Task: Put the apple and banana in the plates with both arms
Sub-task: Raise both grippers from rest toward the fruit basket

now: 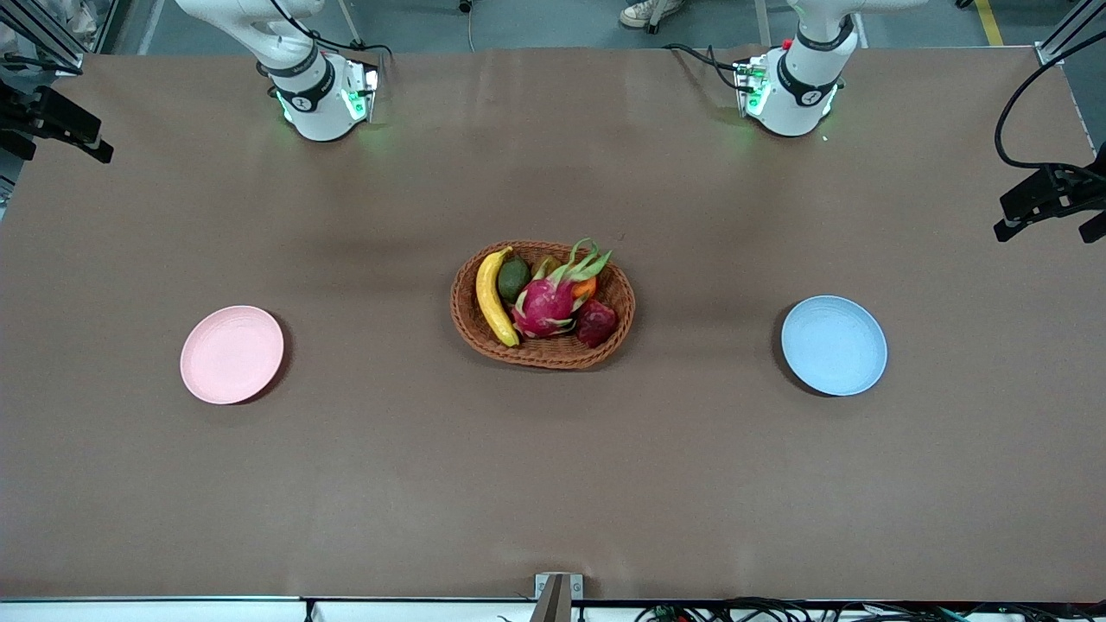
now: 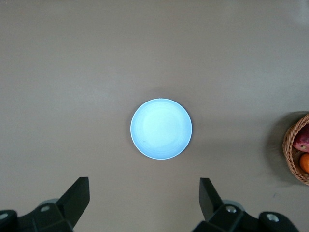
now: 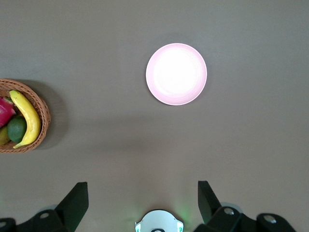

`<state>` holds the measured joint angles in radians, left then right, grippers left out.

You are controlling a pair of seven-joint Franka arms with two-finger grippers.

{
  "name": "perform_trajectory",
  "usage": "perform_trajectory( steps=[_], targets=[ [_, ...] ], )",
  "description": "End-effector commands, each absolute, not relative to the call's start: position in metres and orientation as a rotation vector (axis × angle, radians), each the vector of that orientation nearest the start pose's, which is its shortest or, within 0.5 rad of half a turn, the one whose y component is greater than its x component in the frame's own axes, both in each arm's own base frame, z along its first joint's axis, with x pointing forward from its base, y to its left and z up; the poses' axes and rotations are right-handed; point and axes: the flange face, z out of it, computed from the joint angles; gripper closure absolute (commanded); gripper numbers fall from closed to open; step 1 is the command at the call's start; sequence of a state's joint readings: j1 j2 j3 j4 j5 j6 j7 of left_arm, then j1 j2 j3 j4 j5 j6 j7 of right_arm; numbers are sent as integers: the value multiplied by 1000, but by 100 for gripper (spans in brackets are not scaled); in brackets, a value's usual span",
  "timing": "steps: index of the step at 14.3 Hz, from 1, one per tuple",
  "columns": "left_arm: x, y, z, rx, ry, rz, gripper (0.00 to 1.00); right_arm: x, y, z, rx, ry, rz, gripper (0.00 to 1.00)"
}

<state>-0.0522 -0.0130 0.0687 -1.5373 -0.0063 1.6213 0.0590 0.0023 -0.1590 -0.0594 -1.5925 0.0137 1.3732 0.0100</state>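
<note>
The dark red apple [image 1: 595, 322] and the yellow banana [image 1: 494, 297] lie in the wicker basket [image 1: 479, 333] at the table's middle; the banana also shows in the right wrist view [image 3: 27, 117]. The pale pink plate [image 1: 232, 354] lies toward the right arm's end and shows in the right wrist view [image 3: 176, 74]. The light blue plate [image 1: 834, 345] lies toward the left arm's end and shows in the left wrist view [image 2: 161, 128]. My left gripper [image 2: 144, 200] is open and empty, high over the table by the blue plate. My right gripper [image 3: 143, 203] is open and empty, high over its base.
The basket also holds a pink dragon fruit [image 1: 548, 303], a green avocado [image 1: 513, 278] and a small orange fruit [image 1: 585, 286]. Both arm bases [image 1: 318, 95] [image 1: 793, 91] stand at the table's edge farthest from the front camera. My black grippers show over the table's ends.
</note>
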Motion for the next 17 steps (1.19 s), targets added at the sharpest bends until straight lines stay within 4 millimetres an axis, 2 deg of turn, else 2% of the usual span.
perform_trajectory(
  steps=[1, 3, 5, 6, 8, 9, 10, 11, 12, 14, 15, 17],
  targets=[
    [555, 7, 657, -3155, 73, -142, 0, 480, -27, 684, -3108, 100, 88, 0],
    [556, 6, 658, -3153, 76, -144, 0, 483, -27, 679, -3114, 102, 102, 0],
    [556, 6, 657, -3156, 73, -139, 0, 493, -34, 665, -3116, 123, 143, 0],
    [555, 5, 656, -3158, 78, -135, 0, 503, -33, 653, -3110, 124, 169, 0],
    [557, -7, 655, -3159, 112, -132, 0, 532, -32, 611, -3114, 111, 270, 0],
    [564, -23, 641, -3168, 148, -91, 0, 549, -29, 588, -3142, 94, 317, 0],
    [568, -40, 629, -3180, 180, -56, 0, 558, -28, 581, -3192, 82, 338, 0],
    [573, -56, 613, -3199, 158, -2, 0, 559, -5, 581, -3210, 42, 331, 0],
    [578, -83, 595, -3226, 114, 59, 0, 558, 9, 578, -3197, 64, 342, 0],
    [585, -136, 553, -3231, 11, 185, 0, 557, 39, 567, -3074, 424, 377, 0],
    [588, -164, 528, -3213, -50, 244, 0, 555, 66, 559, -3048, 547, 403, 0],
    [589, -221, 486, -3169, -173, 291, 0, 544, 136, 542, -3025, 727, 403, 0]
  ],
)
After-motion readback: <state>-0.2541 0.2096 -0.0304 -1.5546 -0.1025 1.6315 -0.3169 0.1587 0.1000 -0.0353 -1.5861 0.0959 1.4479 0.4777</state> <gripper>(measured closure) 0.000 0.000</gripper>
